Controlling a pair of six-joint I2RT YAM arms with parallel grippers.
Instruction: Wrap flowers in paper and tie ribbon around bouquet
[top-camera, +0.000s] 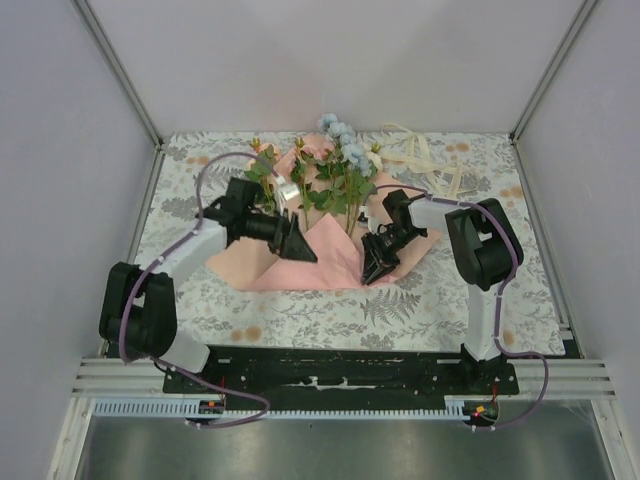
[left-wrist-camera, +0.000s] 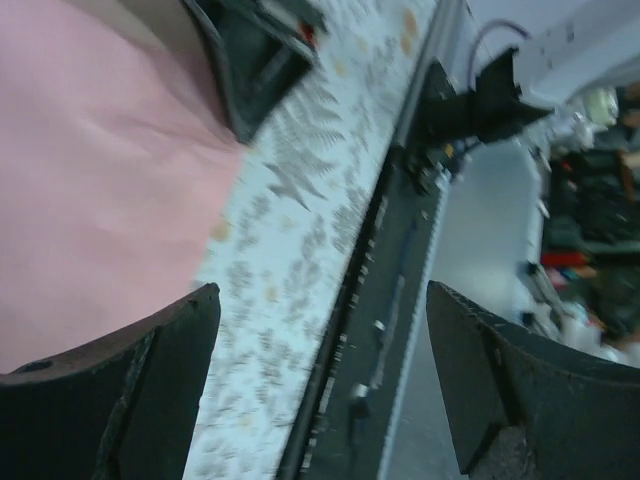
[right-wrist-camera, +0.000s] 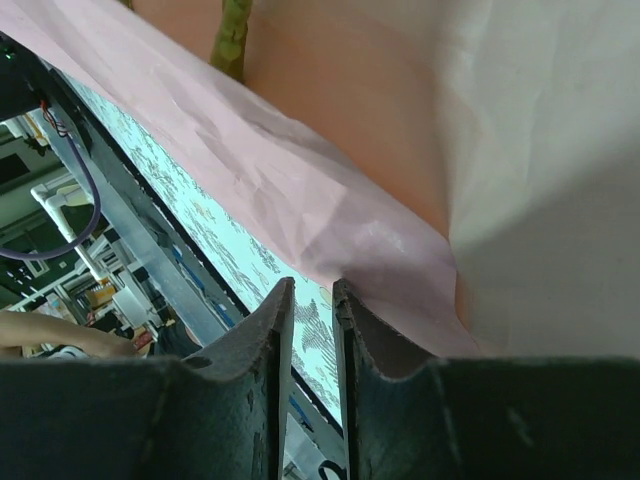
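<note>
the left gripper is spread wide, holding nothing, over the near left part of the pink paper. the right gripper is nearly closed at the paper's near right edge; only its wrist camera shows that slit, and i cannot tell if it pinches. only the top view shows the flower heads on the paper, the ribbon behind.

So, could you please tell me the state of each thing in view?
paper: open under the flowers, not wrapped
flowers: lying on the paper, loose
ribbon: lying loose, untied
left gripper: jaws wide open, empty
right gripper: jaws nearly closed at paper's edge, grip unclear
</note>
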